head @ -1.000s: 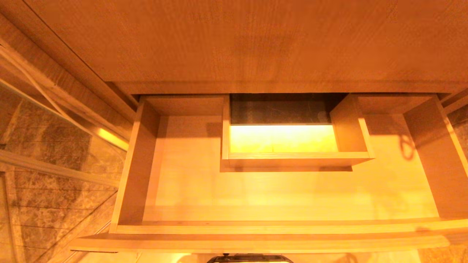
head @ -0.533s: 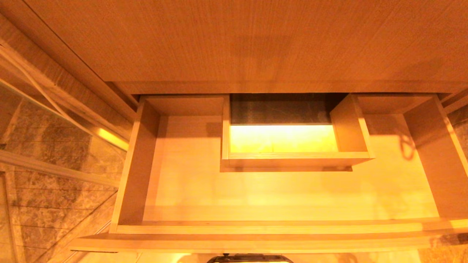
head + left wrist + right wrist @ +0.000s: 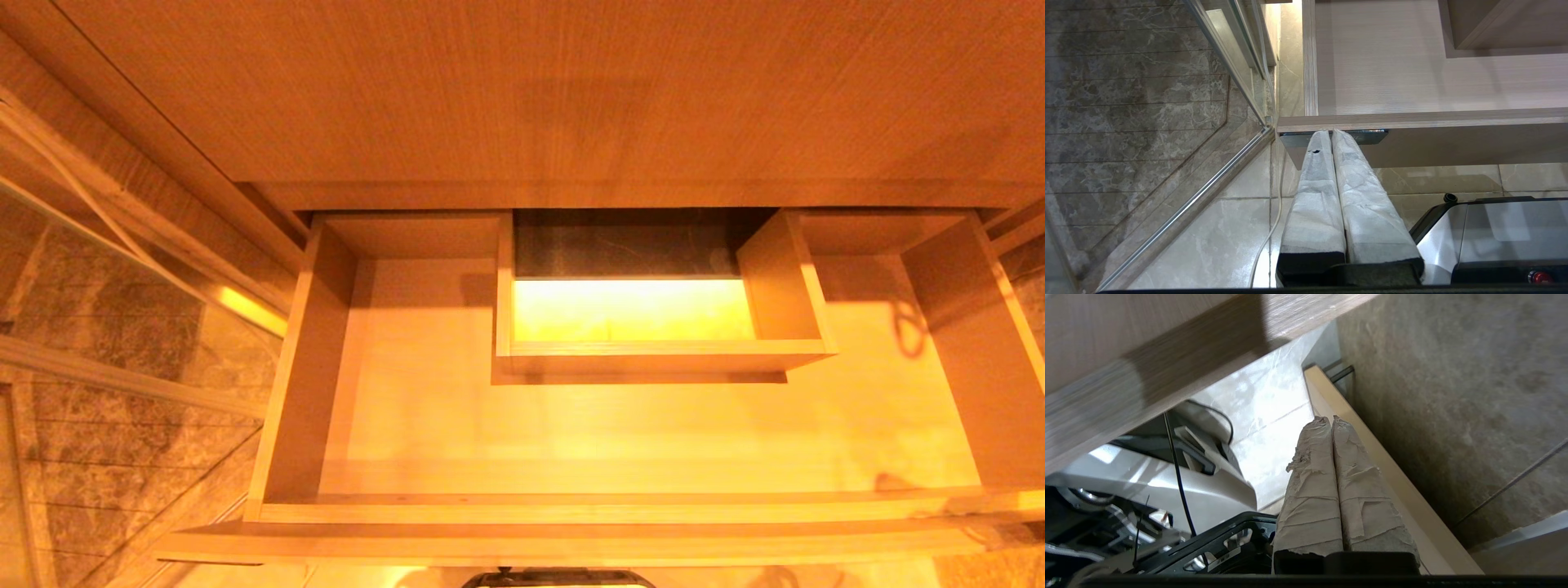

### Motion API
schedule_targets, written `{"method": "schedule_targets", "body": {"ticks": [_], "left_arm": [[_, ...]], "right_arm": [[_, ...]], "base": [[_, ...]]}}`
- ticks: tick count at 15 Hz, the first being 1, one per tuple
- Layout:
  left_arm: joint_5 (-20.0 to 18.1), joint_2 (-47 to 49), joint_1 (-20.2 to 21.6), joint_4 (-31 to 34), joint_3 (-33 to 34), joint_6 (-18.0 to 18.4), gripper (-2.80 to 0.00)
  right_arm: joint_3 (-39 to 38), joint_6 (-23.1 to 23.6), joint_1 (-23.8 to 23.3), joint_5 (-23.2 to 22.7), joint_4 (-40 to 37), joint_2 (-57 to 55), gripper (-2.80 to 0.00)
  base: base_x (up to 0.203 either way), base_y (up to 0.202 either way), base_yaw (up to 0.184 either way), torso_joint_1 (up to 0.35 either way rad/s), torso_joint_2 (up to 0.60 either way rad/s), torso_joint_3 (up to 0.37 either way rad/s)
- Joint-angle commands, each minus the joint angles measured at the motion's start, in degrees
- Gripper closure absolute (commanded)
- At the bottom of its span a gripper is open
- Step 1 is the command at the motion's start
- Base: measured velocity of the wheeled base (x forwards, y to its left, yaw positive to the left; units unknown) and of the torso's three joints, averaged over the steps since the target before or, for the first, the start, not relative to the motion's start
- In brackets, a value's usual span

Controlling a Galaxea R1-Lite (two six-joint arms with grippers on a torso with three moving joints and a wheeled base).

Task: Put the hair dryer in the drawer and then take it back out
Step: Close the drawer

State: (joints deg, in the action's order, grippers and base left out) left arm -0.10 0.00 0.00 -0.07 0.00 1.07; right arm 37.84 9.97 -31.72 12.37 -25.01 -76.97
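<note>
The drawer point(image 3: 571, 510) stands pulled out, wide, shallow and light wood, with a boxed rectangular cut-out point(image 3: 665, 356) at its back middle. Its floor is bare, and the hair dryer is out of view in every frame. My left gripper point(image 3: 1330, 131) is shut with nothing in it. Its tips sit just before the dark label point(image 3: 1374, 136) at the left end of the drawer front point(image 3: 1453, 143). My right gripper point(image 3: 1329, 418) is also shut and empty, low beside the drawer front point(image 3: 1147, 347) near the right-hand wall. Neither arm shows in the head view.
A glass shower screen with a metal frame point(image 3: 1224, 163) and a white cable point(image 3: 1274, 220) stand to the left of the drawer. A stone wall point(image 3: 1453, 396) with a pale skirting strip point(image 3: 1372, 457) closes the right side. My own base point(image 3: 1494, 228) is under the drawer front.
A faint shadow at the drawer's front right corner has shifted; the drawer itself has not moved.
</note>
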Motion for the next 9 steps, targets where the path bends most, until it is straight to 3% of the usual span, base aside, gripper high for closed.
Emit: {"method": "schedule_targets", "body": {"ticks": [1,9], "left_arm": [[0.01,0.00,0.00,-0.01,0.09,-0.02,0.00],[0.01,0.00,0.00,-0.01,0.09,0.07,0.00]], "right_arm": [[-0.19,0.05,-0.01,0.02,0.04,-2.36,0.00],[-0.41,0.05,-0.01,-0.15,7.19,-6.78,0.00]], "base": [[0.000,0.000,0.000,0.000,0.00,0.000],[0.000,0.000,0.000,0.000,0.00,0.000]]}}
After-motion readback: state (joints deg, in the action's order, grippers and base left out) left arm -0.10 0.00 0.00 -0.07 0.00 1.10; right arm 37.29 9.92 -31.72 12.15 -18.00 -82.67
